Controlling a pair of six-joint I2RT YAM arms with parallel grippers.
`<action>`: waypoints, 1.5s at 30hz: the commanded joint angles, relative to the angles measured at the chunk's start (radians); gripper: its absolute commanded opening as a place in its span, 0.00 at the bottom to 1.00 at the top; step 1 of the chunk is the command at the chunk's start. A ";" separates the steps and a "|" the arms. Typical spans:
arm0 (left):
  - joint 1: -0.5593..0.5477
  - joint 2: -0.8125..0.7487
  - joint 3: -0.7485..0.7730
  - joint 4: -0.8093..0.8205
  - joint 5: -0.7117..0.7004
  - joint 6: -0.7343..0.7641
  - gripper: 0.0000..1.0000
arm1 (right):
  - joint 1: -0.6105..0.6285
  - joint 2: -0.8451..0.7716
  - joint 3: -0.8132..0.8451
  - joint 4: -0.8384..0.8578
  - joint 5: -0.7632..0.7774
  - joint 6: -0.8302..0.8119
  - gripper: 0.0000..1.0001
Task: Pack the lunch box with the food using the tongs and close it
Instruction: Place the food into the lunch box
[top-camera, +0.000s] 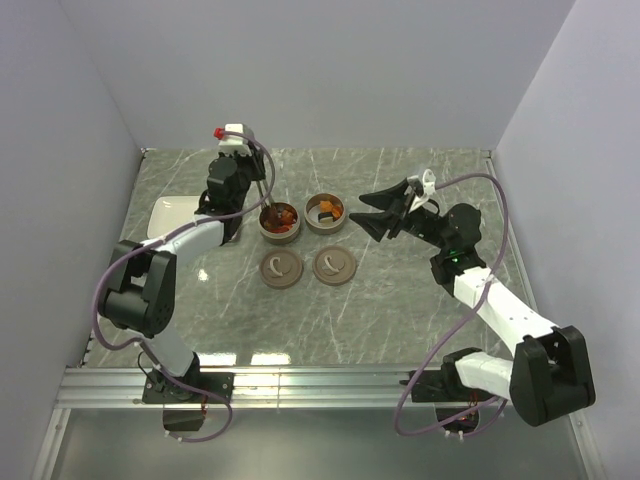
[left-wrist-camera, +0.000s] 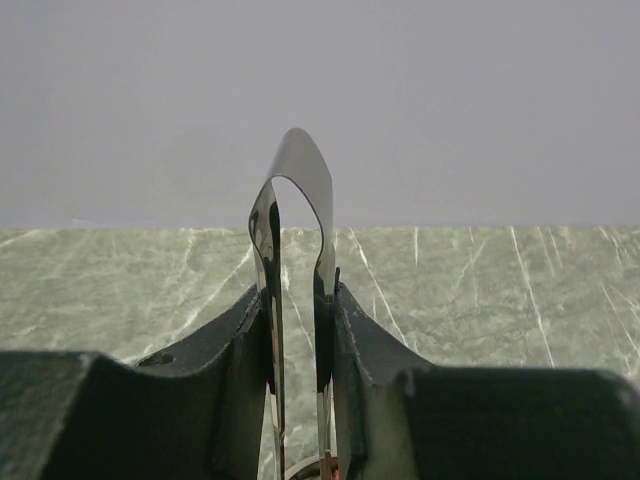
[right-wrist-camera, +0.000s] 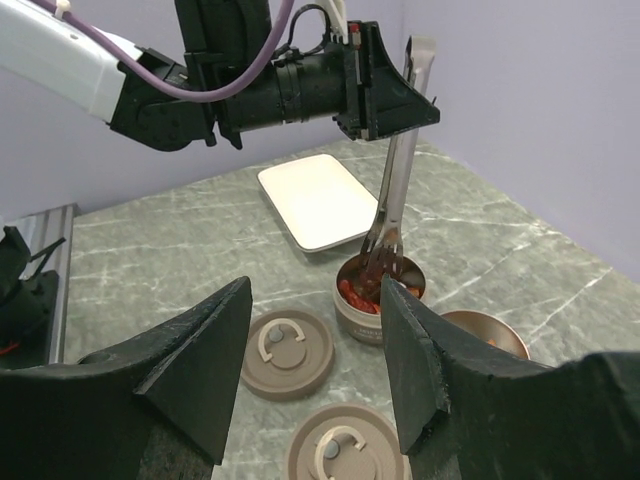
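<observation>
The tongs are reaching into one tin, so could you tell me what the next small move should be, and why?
Probably open the left gripper, so the tongs spread and let go of the food in the tin. Their tips sit among the food in it, the white plate looks bare, and both lids lie apart from it, so closing the tin seems next after that.

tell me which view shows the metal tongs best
The right wrist view: the shiny metal tongs show nearly full length, tips down at the round brown tin. The left wrist view shows only their bent top end; the top view, a thin sliver.
</observation>
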 joint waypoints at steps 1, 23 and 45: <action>-0.016 0.022 0.062 0.013 0.024 -0.009 0.12 | 0.006 -0.045 -0.013 -0.021 0.037 -0.034 0.61; -0.066 -0.033 0.050 0.009 -0.042 0.019 0.45 | 0.007 -0.077 -0.041 -0.060 0.065 -0.060 0.61; -0.039 -0.262 0.053 -0.252 -0.272 0.128 0.38 | 0.007 -0.059 -0.042 -0.006 0.031 -0.051 0.61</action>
